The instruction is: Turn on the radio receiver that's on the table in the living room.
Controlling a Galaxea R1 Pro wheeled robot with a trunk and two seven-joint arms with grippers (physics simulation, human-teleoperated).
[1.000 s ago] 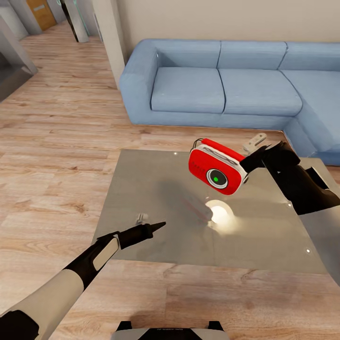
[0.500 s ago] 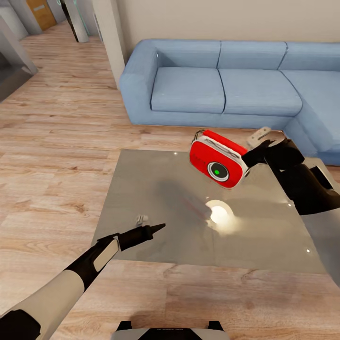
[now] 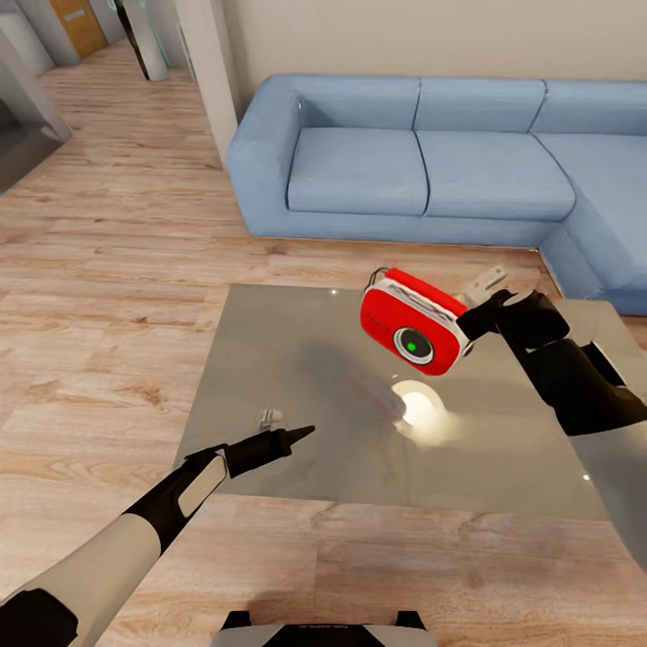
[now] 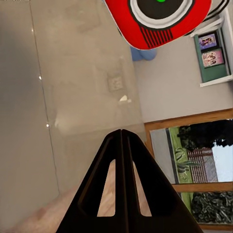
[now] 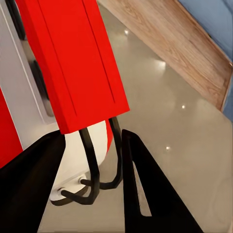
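A red radio receiver point(image 3: 413, 321) with white-silver trim is held in the air above the table point(image 3: 296, 359), tilted, with its round dark dial facing toward the camera and a small green light lit at the dial's centre; no part of it touches the glossy grey top. It is gripped at its right-hand end by the right gripper point(image 3: 471, 316), whose black fingers are closed on the radio; in the right wrist view the red body point(image 5: 68, 63) and its thin black wire handle point(image 5: 97, 170) are seen between the two dark fingers point(image 5: 145, 194). A bright round reflection is seen on the table below the radio.

The left gripper point(image 3: 292, 437) is held out low over the near left part of the table, well apart from the radio; its fingers are pressed together to a point and nothing is held, as is confirmed in the left wrist view point(image 4: 122, 145), where the radio's dial point(image 4: 160, 9) is seen ahead.

A blue sectional sofa point(image 3: 422, 162) is placed beyond the table on a light wood plank floor point(image 3: 108, 270).
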